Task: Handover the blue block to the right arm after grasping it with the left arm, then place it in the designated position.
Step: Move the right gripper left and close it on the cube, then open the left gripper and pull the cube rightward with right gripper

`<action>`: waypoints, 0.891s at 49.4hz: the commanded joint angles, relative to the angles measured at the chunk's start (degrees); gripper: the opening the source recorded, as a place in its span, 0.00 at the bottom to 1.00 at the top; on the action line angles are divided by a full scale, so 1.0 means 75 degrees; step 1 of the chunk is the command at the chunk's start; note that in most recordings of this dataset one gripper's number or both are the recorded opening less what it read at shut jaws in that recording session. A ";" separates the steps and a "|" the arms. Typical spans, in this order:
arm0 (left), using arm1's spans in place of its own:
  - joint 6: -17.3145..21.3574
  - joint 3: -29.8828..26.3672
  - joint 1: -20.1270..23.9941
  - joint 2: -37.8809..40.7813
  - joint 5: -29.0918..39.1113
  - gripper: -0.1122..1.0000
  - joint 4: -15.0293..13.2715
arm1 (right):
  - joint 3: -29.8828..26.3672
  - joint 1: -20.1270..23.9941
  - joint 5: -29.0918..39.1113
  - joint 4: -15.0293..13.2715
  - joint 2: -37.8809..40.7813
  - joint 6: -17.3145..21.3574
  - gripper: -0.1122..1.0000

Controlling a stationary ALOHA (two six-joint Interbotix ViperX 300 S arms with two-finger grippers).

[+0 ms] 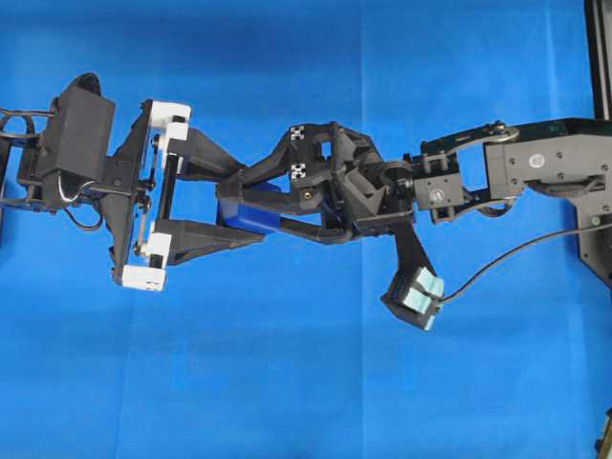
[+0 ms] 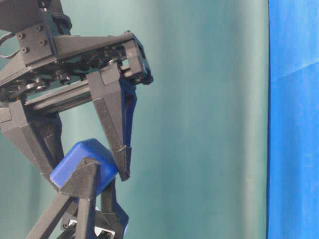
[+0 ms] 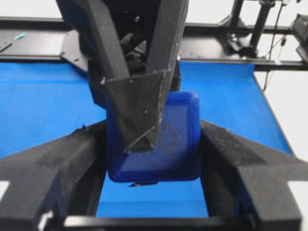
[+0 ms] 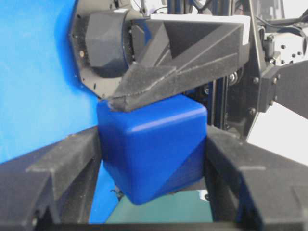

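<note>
Bright, even light; you get almost no shadows.
Your wrist views blur the near fingers (image 3: 139, 110); overhead stays sharp.

overhead, table-level, two close wrist views

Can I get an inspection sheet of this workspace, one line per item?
Surface: blue cloth, bare where visible.
Job's things: blue block held off the cloth between both tools, mid-handover.
Clutter: nothing seen.
Grippers: left tool shut on the blue block, fingers on both sides; right tool has a finger at each side of the block, firm grip not confirmed.
Cables: black cable runs from the right arm's camera toward the right edge; thin wires loop at the left arm's wrist.
Surroundings: green backdrop; black frame rails beyond the cloth.
</note>
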 commanded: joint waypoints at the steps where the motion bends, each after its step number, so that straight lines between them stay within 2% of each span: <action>1: 0.0012 -0.0141 -0.0035 -0.0070 -0.0047 0.54 -0.0012 | -0.0199 -0.0023 0.0023 0.0023 -0.0094 0.0035 0.57; 14: 0.0000 -0.0152 -0.0035 -0.0070 -0.0082 0.55 -0.0012 | -0.0199 -0.0023 0.0105 0.0035 -0.0094 0.0223 0.57; 15: 0.0000 -0.0152 -0.0035 -0.0070 -0.0082 0.57 -0.0012 | -0.0199 -0.0023 0.0117 0.0035 -0.0094 0.0223 0.57; 20: 0.0012 -0.0152 -0.0023 -0.0070 -0.0105 0.81 -0.0012 | -0.0188 -0.0023 0.0223 0.0035 -0.0094 0.0234 0.57; 24: 0.0035 -0.0141 -0.0023 -0.0070 -0.0105 0.93 -0.0012 | -0.0199 -0.0023 0.0270 0.0035 -0.0094 0.0234 0.57; 44: 0.0012 -0.0094 0.0047 -0.0129 -0.0094 0.94 -0.0012 | 0.0082 -0.0012 0.0281 0.0035 -0.0387 0.0234 0.57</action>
